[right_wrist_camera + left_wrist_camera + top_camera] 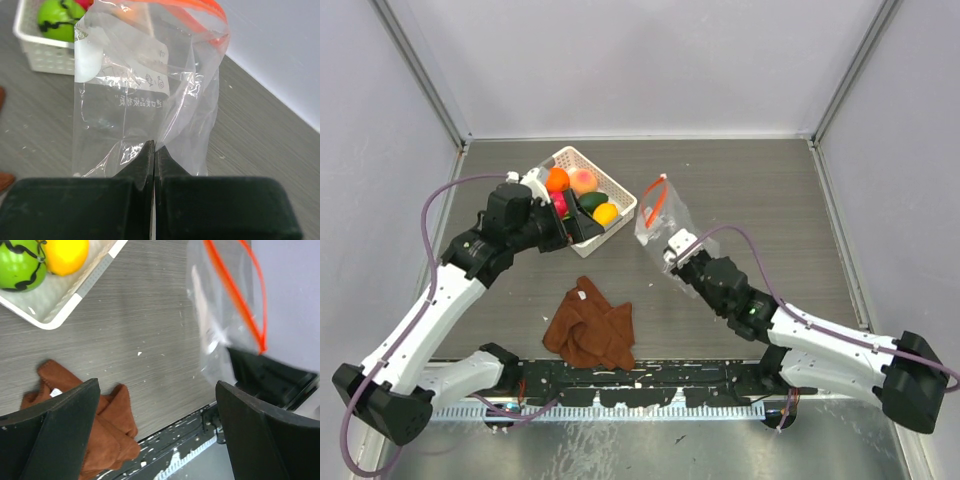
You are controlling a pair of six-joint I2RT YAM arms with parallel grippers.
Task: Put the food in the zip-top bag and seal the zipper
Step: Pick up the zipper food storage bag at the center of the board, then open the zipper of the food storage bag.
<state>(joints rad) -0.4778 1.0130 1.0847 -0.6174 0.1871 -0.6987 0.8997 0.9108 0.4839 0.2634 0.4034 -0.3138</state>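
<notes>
Left gripper [582, 228], seen from above, hangs at the near side of the white basket [582, 158], which holds an orange fruit [557, 180], a peach-pink fruit [584, 180], a red fruit [560, 204], a green fruit [592, 201] and a yellow fruit [606, 213]. Just right of the basket, the zip-top bag [665, 222] reaches away from the right gripper [674, 256], which grips its near end, and the zipper [654, 200] is looped apart at the far end. A brown cloth [590, 325] lies on the table [760, 190] nearer the arm bases. From the left wrist, that gripper's fingers [55, 435] are spread wide with nothing between them, above bare tabletop and the cloth, the basket's corner with the green and yellow fruits up to the left. From the right wrist, the fingers [225, 205] are pressed together, pinching the bag's bottom edge, and its mouth gapes at the top.
</notes>
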